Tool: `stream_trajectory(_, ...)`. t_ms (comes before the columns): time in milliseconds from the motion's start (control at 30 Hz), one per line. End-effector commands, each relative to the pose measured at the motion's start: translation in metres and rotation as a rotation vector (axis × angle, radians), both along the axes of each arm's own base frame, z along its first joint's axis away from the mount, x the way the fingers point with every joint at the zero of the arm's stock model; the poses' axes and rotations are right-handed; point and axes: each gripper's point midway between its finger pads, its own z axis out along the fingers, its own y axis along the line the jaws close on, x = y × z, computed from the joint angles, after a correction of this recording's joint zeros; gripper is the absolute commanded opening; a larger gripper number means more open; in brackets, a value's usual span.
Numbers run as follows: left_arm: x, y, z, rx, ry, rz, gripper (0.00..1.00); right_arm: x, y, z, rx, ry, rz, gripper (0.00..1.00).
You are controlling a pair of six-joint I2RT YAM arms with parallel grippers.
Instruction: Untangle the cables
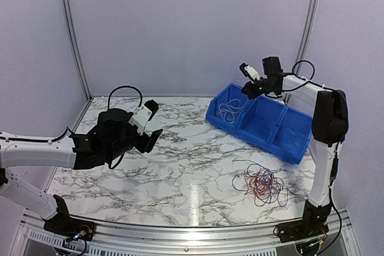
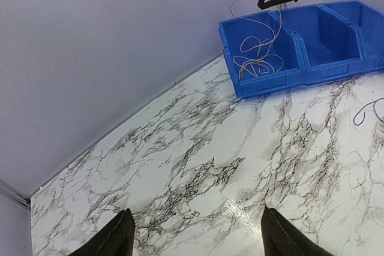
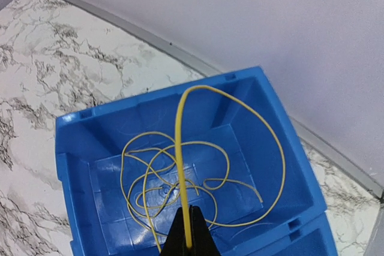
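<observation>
two robot arms, one marble table, three blue bins, one cable tangle and one bunch of yellow wire.

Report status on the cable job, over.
Left gripper open, empty, above table. Right gripper shut on tan cable over blue bin, left-end compartment. Red-blue tangle loose on table near right arm's base. Nothing blocking it.

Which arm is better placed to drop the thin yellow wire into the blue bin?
Right: the right gripper is shut on the thin yellow wire above the blue plastic bin; the left gripper is open and distant.
</observation>
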Motion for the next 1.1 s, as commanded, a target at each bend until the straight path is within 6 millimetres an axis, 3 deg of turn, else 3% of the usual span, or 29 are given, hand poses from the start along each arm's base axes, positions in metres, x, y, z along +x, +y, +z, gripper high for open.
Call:
stream_trajectory(0,-0.002,-0.002,0.020,-0.028,-0.024,-0.018,0.75,0.001,0.002,-0.033,0.009,0.121,-0.003,0.00)
stream_trajectory(367,-0.010,-0.005,0.030,-0.060,-0.028,-0.061,0.75,0.009,0.021,-0.050,0.027,0.174,0.016,0.00)
stream_trajectory(500,-0.009,-0.004,0.029,-0.053,-0.031,-0.055,0.75,0.005,0.019,-0.039,0.019,0.163,0.006,0.21)
stream_trajectory(633,-0.010,-0.004,0.030,-0.058,-0.031,-0.062,0.75,-0.002,0.007,-0.005,-0.009,0.107,-0.067,0.42)
stream_trajectory(733,-0.014,-0.004,0.033,-0.069,-0.034,-0.077,0.75,-0.021,0.007,0.029,-0.003,0.050,-0.071,0.56)
stream_trajectory(833,-0.013,-0.004,0.033,-0.064,-0.036,-0.076,0.74,-0.045,0.009,0.060,0.028,-0.010,-0.039,0.60)
stream_trajectory(967,-0.014,-0.005,0.031,-0.057,-0.031,-0.087,0.75,-0.084,0.014,0.082,0.054,-0.051,0.050,0.60)
stream_trajectory(1067,-0.016,-0.007,0.030,-0.057,-0.031,-0.099,0.75,-0.118,0.020,0.087,0.070,-0.055,0.145,0.61)
